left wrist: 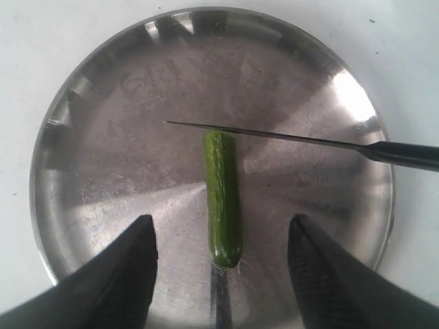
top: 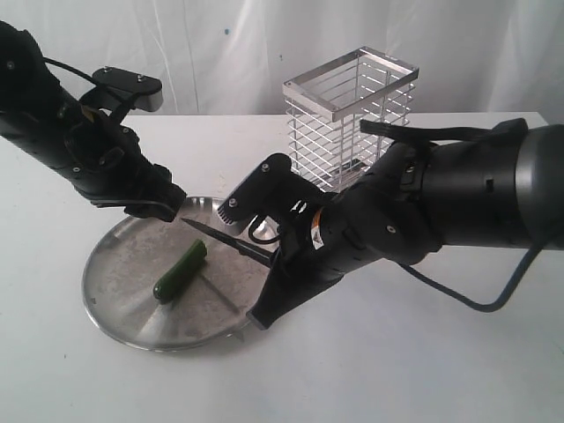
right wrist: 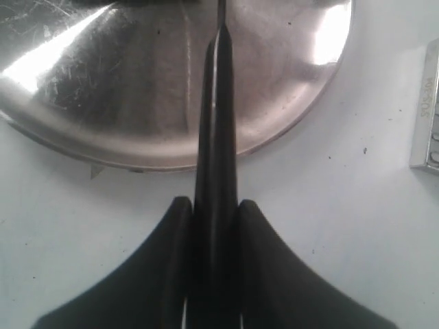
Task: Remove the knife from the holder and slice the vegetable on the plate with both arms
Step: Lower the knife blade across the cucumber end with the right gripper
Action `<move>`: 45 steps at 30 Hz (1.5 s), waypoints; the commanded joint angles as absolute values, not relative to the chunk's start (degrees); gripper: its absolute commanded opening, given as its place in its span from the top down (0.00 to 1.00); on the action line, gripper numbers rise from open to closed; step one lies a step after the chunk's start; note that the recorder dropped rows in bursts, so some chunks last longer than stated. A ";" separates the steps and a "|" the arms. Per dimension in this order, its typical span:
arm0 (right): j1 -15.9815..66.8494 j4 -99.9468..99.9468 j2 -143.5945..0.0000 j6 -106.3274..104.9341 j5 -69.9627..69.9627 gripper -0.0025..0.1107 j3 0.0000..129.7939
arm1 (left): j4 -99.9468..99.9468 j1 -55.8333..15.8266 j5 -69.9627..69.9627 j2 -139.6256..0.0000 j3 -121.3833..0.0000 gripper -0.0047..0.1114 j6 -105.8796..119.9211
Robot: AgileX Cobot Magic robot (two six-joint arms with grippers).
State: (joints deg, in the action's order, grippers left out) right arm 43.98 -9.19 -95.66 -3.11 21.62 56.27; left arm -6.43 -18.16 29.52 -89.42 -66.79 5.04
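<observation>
Jaws of the right gripper [right wrist: 212, 240] are seen clamped on the black handle of the knife [top: 231, 241], while those of the left gripper [left wrist: 223, 247] are spread wide with nothing between them, 1 finger [left wrist: 127, 274] on each side of the vegetable without touching it.

A white counter [top: 397, 352] carries everything. On it, toward the back, the holder [top: 348, 119] stands upright, and nothing can be made out inside it. The right arm [top: 458, 198] is stretched in front of the holder toward the plate [top: 115, 282], and the left arm [top: 79, 141] is held above the plate's far rim.

The plate lies flat on the counter. The vegetable [left wrist: 223, 199] rests near its middle as 1 whole piece.

The knife is held over the plate, its blade crossing at 1 end of the vegetable. Whether the edge touches the skin cannot be told.
</observation>
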 commanded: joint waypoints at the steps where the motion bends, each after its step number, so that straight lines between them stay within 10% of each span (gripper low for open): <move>1: 44.20 -8.28 -95.56 -2.64 20.63 0.98 56.58 | -6.76 -18.45 30.55 -88.77 -66.76 0.44 4.80; 45: 45.05 -7.41 -100.68 -1.29 15.86 0.98 56.58 | -10.22 -18.45 25.73 -88.77 -65.71 0.44 4.68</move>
